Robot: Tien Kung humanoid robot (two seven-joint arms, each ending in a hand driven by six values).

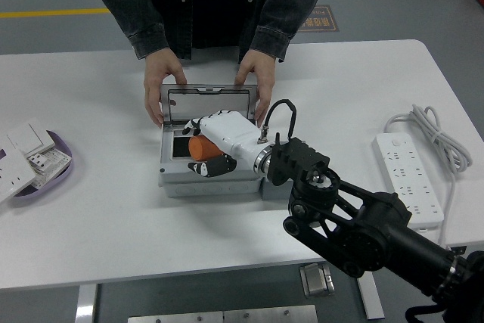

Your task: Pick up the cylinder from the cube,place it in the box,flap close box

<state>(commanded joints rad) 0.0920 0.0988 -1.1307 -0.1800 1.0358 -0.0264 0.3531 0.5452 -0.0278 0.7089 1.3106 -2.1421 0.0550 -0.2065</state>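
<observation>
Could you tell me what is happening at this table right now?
The right robot hand is holding an orange cylinder over the open grey box. A person at the far side steadies the box with both hands, its flap lid standing up. The cylinder is not yet released.
</observation>
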